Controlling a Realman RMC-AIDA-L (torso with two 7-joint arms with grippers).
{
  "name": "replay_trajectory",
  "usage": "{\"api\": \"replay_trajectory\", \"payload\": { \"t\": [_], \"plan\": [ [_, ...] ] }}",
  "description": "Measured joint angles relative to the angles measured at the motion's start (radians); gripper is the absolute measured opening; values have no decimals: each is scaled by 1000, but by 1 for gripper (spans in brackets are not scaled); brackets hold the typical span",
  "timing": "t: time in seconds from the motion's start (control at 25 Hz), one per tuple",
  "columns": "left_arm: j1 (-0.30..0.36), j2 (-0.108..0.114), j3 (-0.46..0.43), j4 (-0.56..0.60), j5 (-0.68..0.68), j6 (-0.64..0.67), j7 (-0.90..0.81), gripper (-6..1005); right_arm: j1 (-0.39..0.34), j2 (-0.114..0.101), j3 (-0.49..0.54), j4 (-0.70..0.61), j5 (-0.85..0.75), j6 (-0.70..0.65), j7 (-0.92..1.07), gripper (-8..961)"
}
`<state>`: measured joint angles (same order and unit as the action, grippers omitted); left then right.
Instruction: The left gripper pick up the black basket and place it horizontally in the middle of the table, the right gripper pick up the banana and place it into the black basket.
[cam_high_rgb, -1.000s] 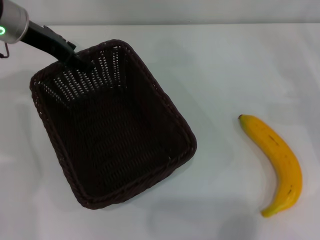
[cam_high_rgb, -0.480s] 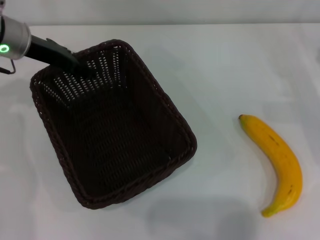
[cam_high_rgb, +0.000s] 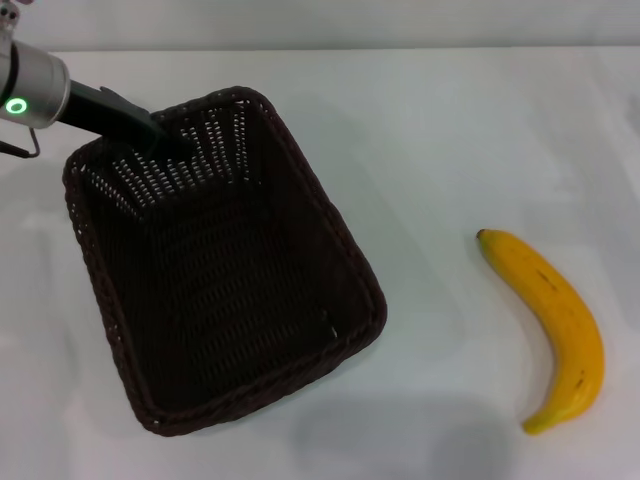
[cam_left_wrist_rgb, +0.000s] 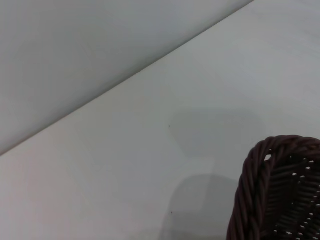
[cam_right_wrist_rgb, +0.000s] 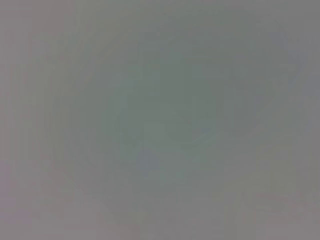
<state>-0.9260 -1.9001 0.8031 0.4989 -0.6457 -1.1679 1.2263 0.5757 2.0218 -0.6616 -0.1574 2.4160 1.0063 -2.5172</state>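
The black basket (cam_high_rgb: 230, 270) lies on the white table (cam_high_rgb: 450, 130), left of the middle, its long side running at a slant from far left to near right. My left gripper (cam_high_rgb: 165, 135) reaches in from the far left and is closing on the basket's far rim. The left wrist view shows a corner of the braided rim (cam_left_wrist_rgb: 265, 190) over the tabletop. The yellow banana (cam_high_rgb: 555, 325) lies on the table to the right, well apart from the basket, with its stem at the far end. My right gripper is out of view; its wrist view shows only a blank grey.
The table's far edge (cam_high_rgb: 400, 48) runs along the top of the head view. Bare white tabletop lies between the basket and the banana.
The basket has turned a little, its near end swinging to the left. My left arm has shifted lower at the far-left rim. The banana has not moved.
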Motion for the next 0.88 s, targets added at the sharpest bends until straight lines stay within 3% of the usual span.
{"api": "replay_trajectory", "payload": {
  "t": [0.2, 0.32, 0.6, 0.88],
  "plan": [
    [19, 5, -1, -1, -50, -19, -1, 392, 5, 0, -1, 0, 0, 1, 1, 842],
    [31, 19, -1, -1, -113, -56, -3, 330, 7, -1, -8, -2, 0, 1, 1, 842],
    [67, 60, -10, 0, -170, -106, -126, 312, 7, -2, -26, -10, 0, 2, 2, 842],
    [117, 69, -195, 10, -194, -152, -163, 288, 7, -5, -26, -10, 0, 0, 2, 842]
  ]
}}
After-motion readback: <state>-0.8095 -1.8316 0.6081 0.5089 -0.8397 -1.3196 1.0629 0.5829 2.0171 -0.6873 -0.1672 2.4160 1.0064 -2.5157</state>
